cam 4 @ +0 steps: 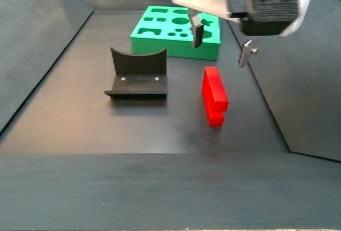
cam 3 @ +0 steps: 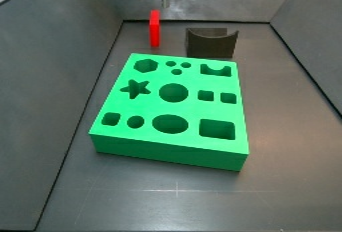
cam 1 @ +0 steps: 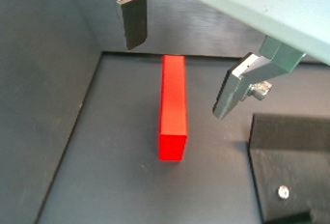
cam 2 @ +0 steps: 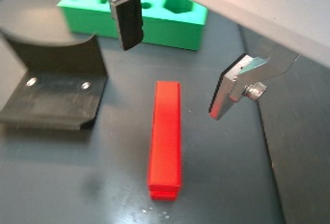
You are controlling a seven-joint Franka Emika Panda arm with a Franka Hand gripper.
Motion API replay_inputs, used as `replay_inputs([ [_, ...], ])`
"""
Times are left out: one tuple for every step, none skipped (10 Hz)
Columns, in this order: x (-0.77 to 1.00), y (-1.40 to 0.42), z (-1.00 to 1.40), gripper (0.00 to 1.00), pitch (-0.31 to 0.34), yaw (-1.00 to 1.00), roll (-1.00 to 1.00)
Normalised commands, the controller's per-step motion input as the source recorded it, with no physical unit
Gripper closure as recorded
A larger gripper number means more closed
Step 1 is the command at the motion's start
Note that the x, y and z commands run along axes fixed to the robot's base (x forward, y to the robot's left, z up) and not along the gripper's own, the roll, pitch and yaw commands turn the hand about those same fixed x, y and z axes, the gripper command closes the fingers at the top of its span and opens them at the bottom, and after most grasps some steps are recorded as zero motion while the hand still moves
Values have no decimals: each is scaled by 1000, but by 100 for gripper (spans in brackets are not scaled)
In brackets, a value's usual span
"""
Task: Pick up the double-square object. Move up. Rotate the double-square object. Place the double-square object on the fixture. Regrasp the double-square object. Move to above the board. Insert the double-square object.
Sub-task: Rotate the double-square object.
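Note:
The double-square object (cam 4: 213,96) is a thin red block standing on its long edge on the dark floor, also seen in both wrist views (cam 1: 173,107) (cam 2: 165,136) and far back in a side view (cam 3: 155,29). My gripper (cam 4: 221,44) hangs open above it, apart from it, one finger to each side (cam 1: 184,59) (cam 2: 180,59). Nothing is between the fingers (cam 2: 127,20). The dark fixture (cam 4: 136,74) (cam 3: 210,41) stands beside the red block. The green board (cam 3: 174,101) (cam 4: 167,26) with dark cut-outs lies on the floor.
Grey walls close in the work floor on the sides (cam 3: 80,36) (cam 4: 306,96). The fixture's base plate (cam 1: 290,160) (cam 2: 52,98) lies close to the red block. The board's edge (cam 2: 135,20) is just beyond the gripper.

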Motion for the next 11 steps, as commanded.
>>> replay_inputs([
  [36, 6, -37, 0, -11, 1000, 15],
  [36, 6, -37, 0, -12, 1000, 16],
  [36, 6, -37, 0, -13, 1000, 18],
  [36, 6, -37, 0, -16, 1000, 21],
  [36, 6, -37, 0, -17, 1000, 23],
  [36, 5, -37, 0, -21, 1000, 29],
  [36, 5, -37, 0, -24, 1000, 33],
  [36, 5, -37, 0, -29, 810, 40],
  [36, 5, -37, 0, -29, 563, 40],
  [35, 5, -37, 0, -29, 371, 40],
  [35, 5, -38, 0, -29, 242, 40],
])
